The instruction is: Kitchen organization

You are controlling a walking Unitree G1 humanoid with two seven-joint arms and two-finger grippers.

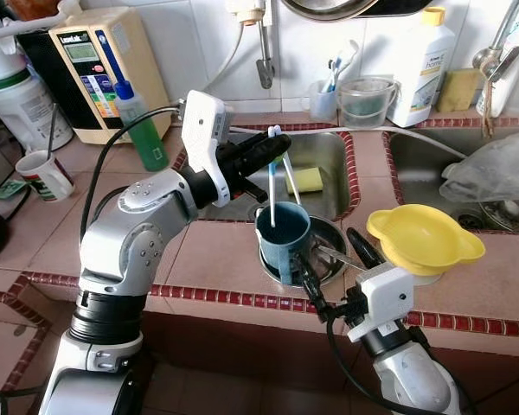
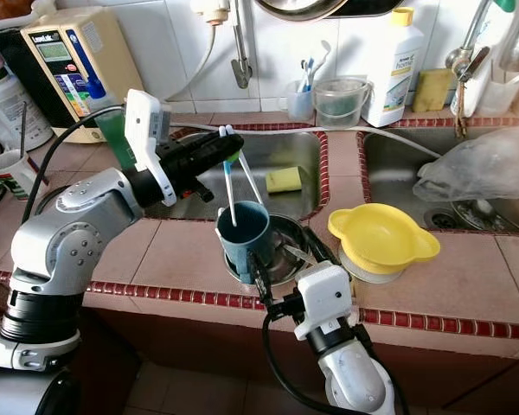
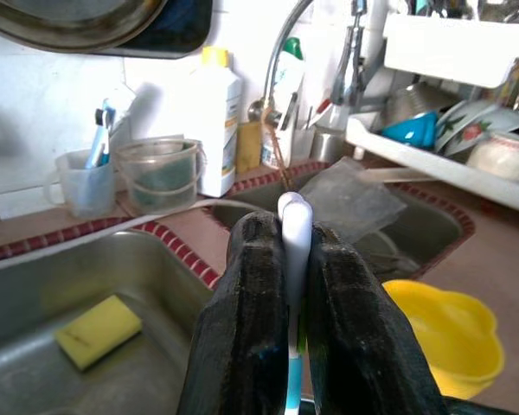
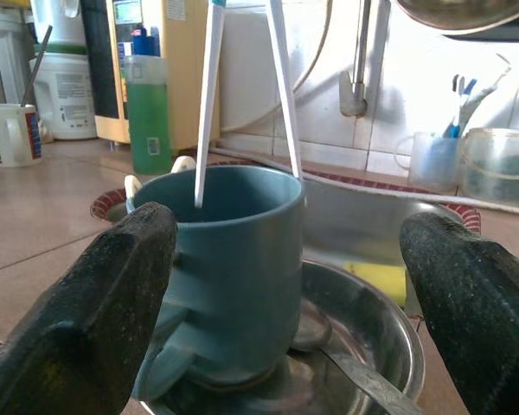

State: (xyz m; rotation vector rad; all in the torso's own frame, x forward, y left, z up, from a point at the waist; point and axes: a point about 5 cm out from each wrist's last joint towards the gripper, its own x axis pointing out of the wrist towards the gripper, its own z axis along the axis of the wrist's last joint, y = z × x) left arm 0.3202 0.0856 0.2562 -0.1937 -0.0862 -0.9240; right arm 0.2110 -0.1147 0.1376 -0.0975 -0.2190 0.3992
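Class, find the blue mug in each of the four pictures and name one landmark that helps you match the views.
Left eye view: blue mug at centre, in a steel bowl on the counter.
Right eye view: left of centre, same bowl.
Left wrist view: mug hidden below the left tool, which grips a toothbrush.
Right wrist view: mug between the open right tool's fingers.
Shared landmark: the yellow sponge in the sink.

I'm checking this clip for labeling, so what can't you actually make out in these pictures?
- Inside of the blue cup: its wall hides the toothbrush tips, every view.
- Water purifier panel text: too small, eye views.
- Pan on the wall: cut off by the top edge.
- Bag contents in the right sink: hidden by plastic.
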